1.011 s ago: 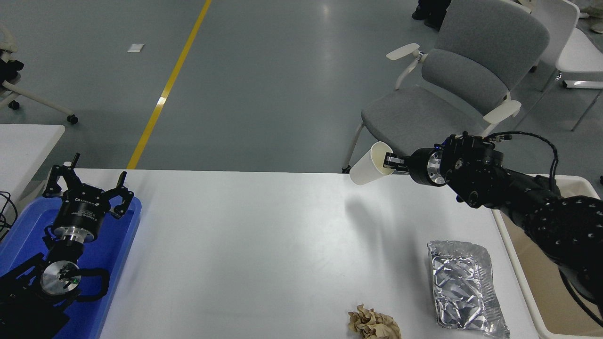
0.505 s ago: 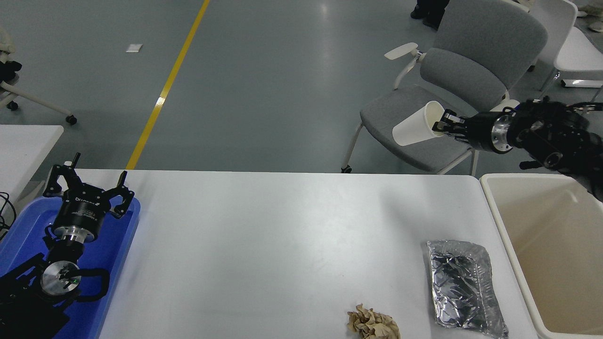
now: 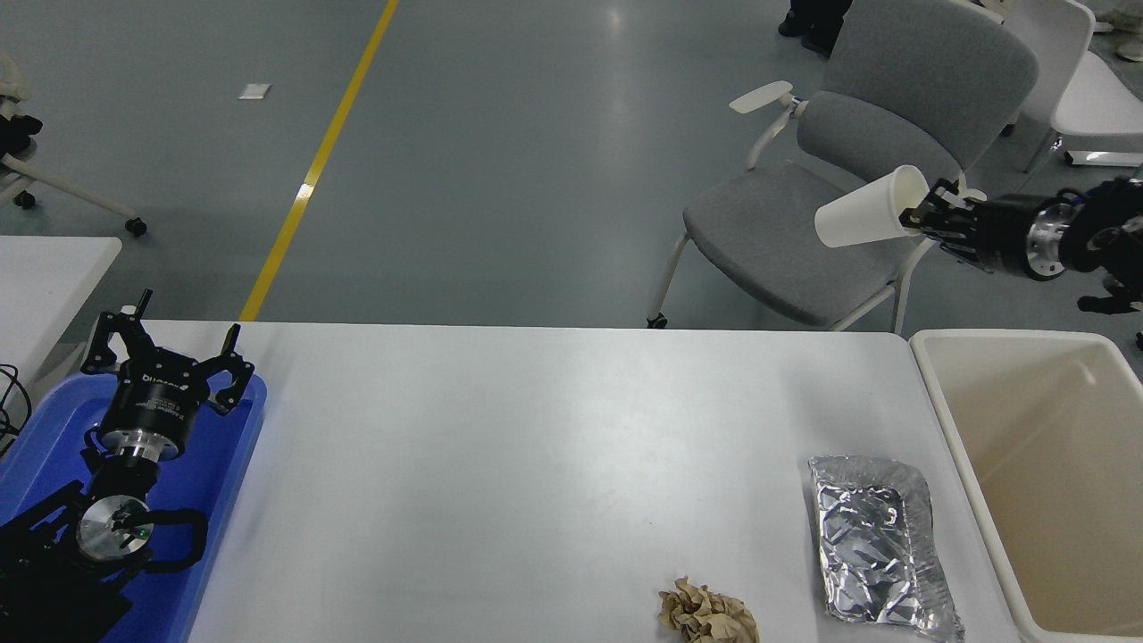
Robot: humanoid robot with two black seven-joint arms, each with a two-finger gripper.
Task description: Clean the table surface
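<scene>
The table surface [image 3: 500, 464] is a wide white tabletop. On it at the front right lie a crumpled silver foil bag [image 3: 880, 545] and a crumpled brown paper ball [image 3: 708, 614]. My right gripper [image 3: 924, 217] is shut on the rim of a white paper cup [image 3: 871, 219]. It holds the cup tilted on its side, high up beyond the table's far right corner, in front of the grey chair. My left gripper [image 3: 165, 353] is open and parked at the lower left over the blue tray.
A beige plastic bin [image 3: 1045, 482] stands against the table's right edge. A blue tray [image 3: 223, 473] sits at the left edge under the left arm. A grey chair [image 3: 848, 161] stands behind the far right corner. A smaller white tabletop [image 3: 45, 268] shows at the left.
My right arm has swung right and up with the paper cup, from over the table's far edge to beyond the far right corner. The bin has come into full view.
</scene>
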